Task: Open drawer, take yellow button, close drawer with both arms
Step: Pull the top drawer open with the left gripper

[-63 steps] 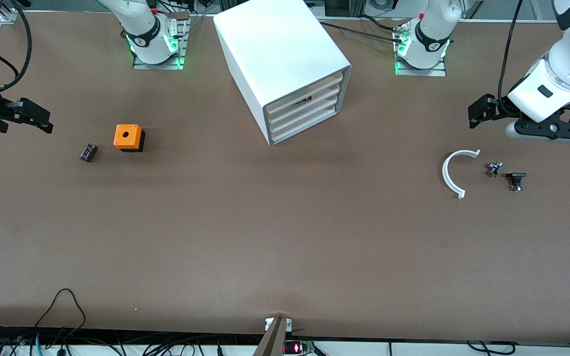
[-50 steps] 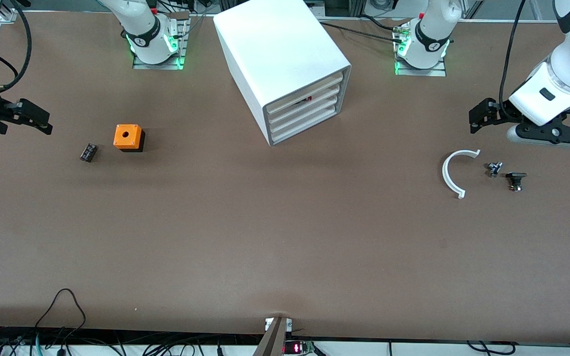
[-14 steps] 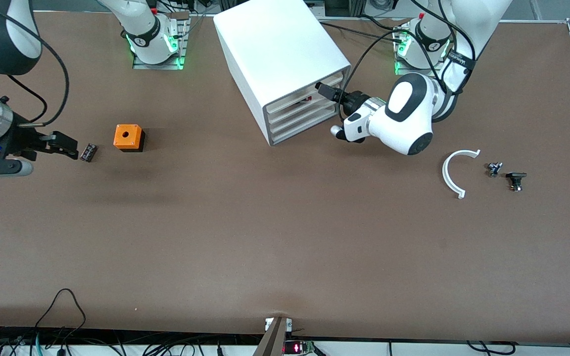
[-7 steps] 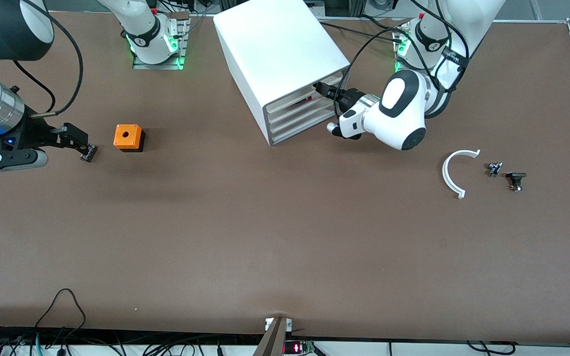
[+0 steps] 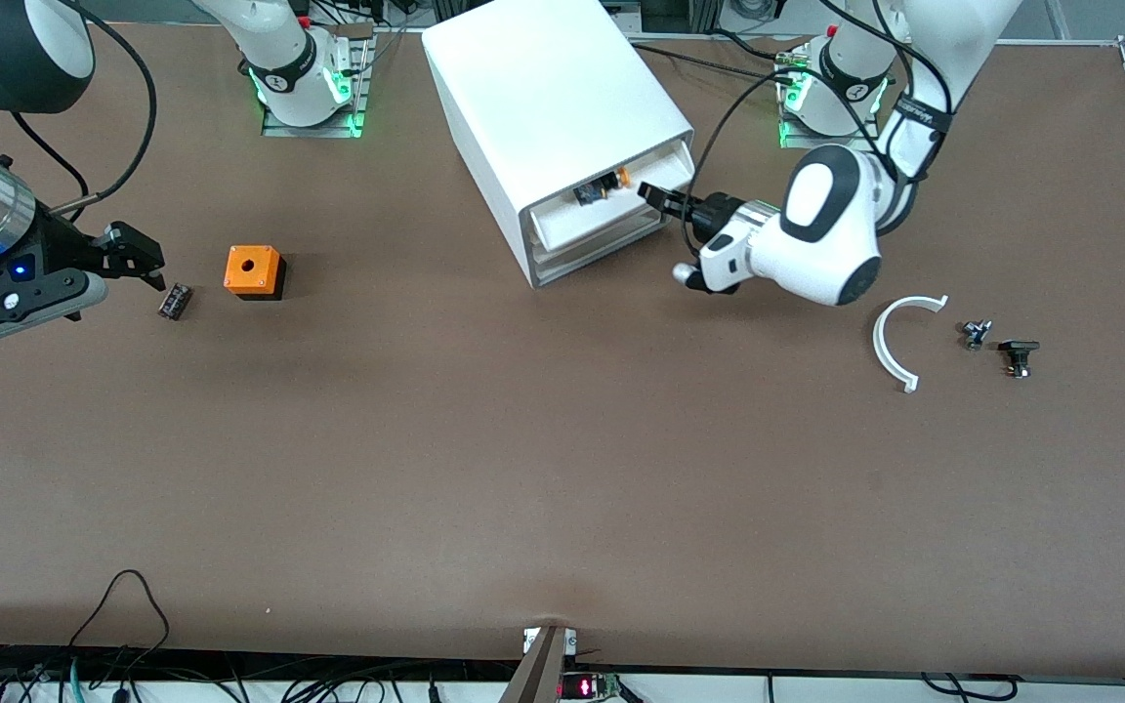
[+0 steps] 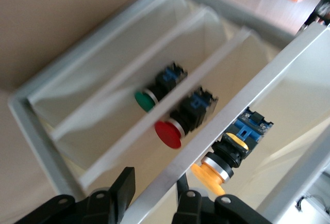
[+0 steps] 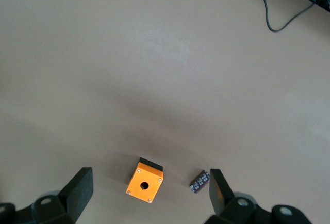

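Observation:
The white cabinet [image 5: 543,88] stands at the table's robot side, its top drawer [image 5: 602,210] pulled partly out. Inside lies the button [image 5: 621,178], orange-yellow cap on a dark blue body; the left wrist view shows that button [image 6: 214,172] just inside the drawer's front wall [image 6: 227,126]. My left gripper [image 5: 655,192] is shut on that front wall, one finger [image 6: 124,185] outside and the other inside. The right gripper [image 5: 145,266] hangs open over the table at the right arm's end, above the orange cube and black block, with nothing between its fingers [image 7: 82,182].
An orange cube with a round hole [image 5: 253,270] and a small black block [image 5: 175,301] lie below the right gripper. A white arc [image 5: 890,342] and two small parts [image 5: 975,334] sit toward the left arm's end. A red button [image 6: 167,133] and a green button [image 6: 144,100] lie in neighbouring drawers.
The left gripper shut on the top drawer's front wall and pulled it out, uncovering the button. The right gripper drew back a little from the black block.

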`<action>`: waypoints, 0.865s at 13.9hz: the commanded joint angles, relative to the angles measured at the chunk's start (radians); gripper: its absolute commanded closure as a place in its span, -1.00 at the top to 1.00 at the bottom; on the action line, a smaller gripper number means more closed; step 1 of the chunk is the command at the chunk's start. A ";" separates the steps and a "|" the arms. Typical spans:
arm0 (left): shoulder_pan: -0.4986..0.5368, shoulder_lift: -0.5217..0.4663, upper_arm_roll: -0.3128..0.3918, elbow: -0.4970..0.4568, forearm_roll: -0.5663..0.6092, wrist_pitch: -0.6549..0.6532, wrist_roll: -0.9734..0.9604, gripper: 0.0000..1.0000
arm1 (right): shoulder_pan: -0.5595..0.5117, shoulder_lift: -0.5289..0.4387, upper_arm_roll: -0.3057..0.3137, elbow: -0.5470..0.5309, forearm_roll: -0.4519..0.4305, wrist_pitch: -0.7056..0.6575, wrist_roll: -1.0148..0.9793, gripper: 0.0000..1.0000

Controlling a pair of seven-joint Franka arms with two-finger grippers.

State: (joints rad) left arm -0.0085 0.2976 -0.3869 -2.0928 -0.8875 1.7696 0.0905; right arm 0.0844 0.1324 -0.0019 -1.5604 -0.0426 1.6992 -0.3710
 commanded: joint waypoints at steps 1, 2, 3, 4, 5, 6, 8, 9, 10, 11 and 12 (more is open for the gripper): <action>0.010 -0.005 0.063 0.022 0.005 0.059 -0.015 -0.97 | -0.002 -0.002 0.005 0.013 0.073 -0.021 -0.051 1.00; 0.010 -0.005 0.081 0.025 0.005 0.060 -0.014 -0.79 | -0.002 -0.002 0.005 0.013 0.113 -0.023 -0.052 1.00; 0.010 -0.005 0.091 0.027 0.005 0.060 -0.014 -0.37 | -0.003 0.000 0.005 0.014 0.131 -0.023 -0.068 1.00; 0.015 -0.008 0.097 0.027 0.005 0.059 -0.008 0.99 | -0.002 0.000 0.007 0.025 0.142 -0.023 -0.100 1.00; 0.030 -0.014 0.097 0.028 0.005 0.059 -0.009 1.00 | 0.003 0.000 0.011 0.029 0.145 -0.021 -0.135 1.00; 0.031 -0.015 0.098 0.042 0.005 0.060 -0.009 1.00 | 0.011 0.000 0.019 0.031 0.145 -0.020 -0.146 1.00; 0.032 -0.028 0.102 0.071 0.008 0.097 -0.012 1.00 | 0.020 0.001 0.058 0.031 0.145 -0.013 -0.148 1.00; 0.032 -0.031 0.102 0.092 0.068 0.128 -0.011 1.00 | 0.027 0.003 0.086 0.031 0.142 -0.009 -0.146 1.00; 0.030 -0.032 0.100 0.134 0.191 0.139 -0.008 1.00 | 0.038 0.006 0.111 0.031 0.135 -0.003 -0.141 1.00; 0.030 -0.032 0.100 0.204 0.326 0.139 -0.003 1.00 | 0.047 0.019 0.126 0.034 0.136 0.022 -0.147 1.00; 0.031 -0.037 0.106 0.265 0.441 0.137 -0.006 1.00 | 0.061 0.032 0.134 0.049 0.138 0.048 -0.146 1.00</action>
State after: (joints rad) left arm 0.0225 0.2806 -0.2860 -1.9417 -0.6271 1.9169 0.1027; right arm 0.1287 0.1379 0.1132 -1.5437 0.0880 1.7189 -0.5016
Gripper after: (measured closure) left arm 0.048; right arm 0.000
